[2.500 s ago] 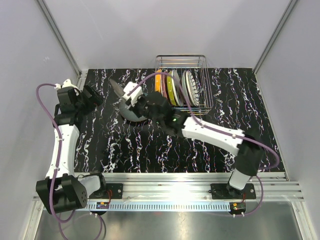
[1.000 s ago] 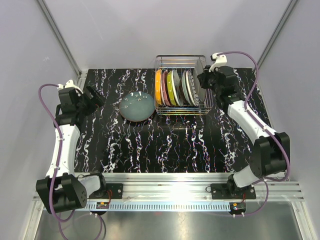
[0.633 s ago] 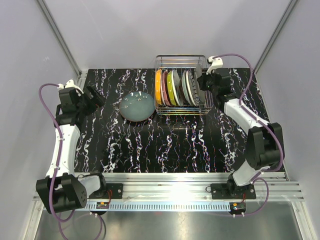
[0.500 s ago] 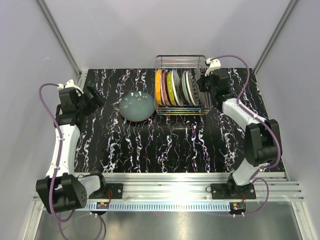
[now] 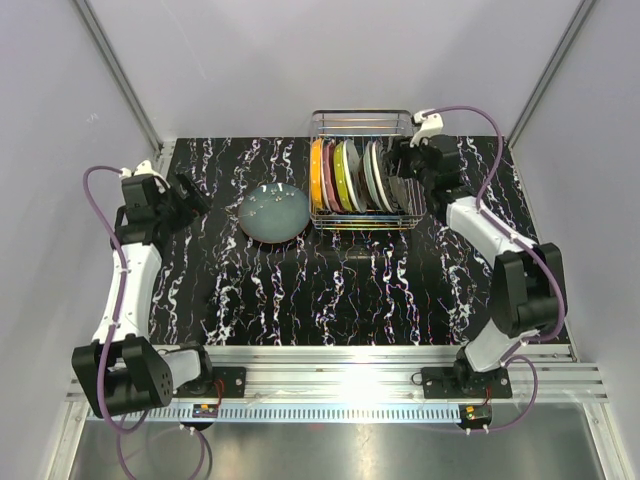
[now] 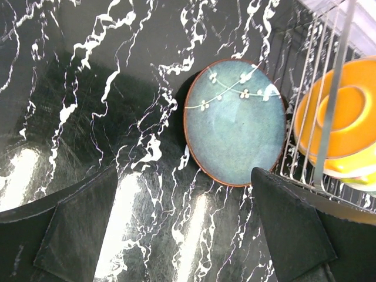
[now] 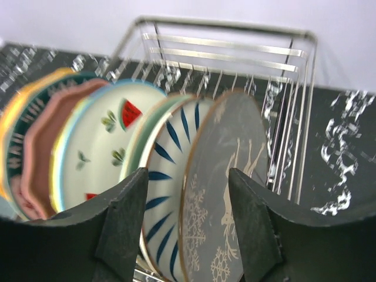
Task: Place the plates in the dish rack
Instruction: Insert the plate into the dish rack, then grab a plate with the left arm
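The wire dish rack (image 5: 362, 118) stands at the back middle of the table with several plates upright in it, from an orange plate (image 5: 316, 176) on the left to a grey-brown deer plate (image 5: 390, 180) on the right. In the right wrist view the deer plate (image 7: 229, 170) stands in the rack (image 7: 223, 56) beside a blue-striped plate (image 7: 167, 176). My right gripper (image 7: 188, 220) is open, its fingers either side of the deer plate's rim and apart from it. A blue-green plate (image 5: 274, 212) lies flat left of the rack. My left gripper (image 5: 190, 195) hovers open left of that plate (image 6: 235, 123).
The black marbled table (image 5: 330, 290) stretches in front of the rack. Grey walls close in on three sides. In the left wrist view the rack's wires (image 6: 329, 88) and the orange plate (image 6: 343, 129) sit just right of the flat plate.
My right arm carried the deer plate from the table's left-middle to the rack's right end, set it upright there and opened its jaws. The left arm barely moved.
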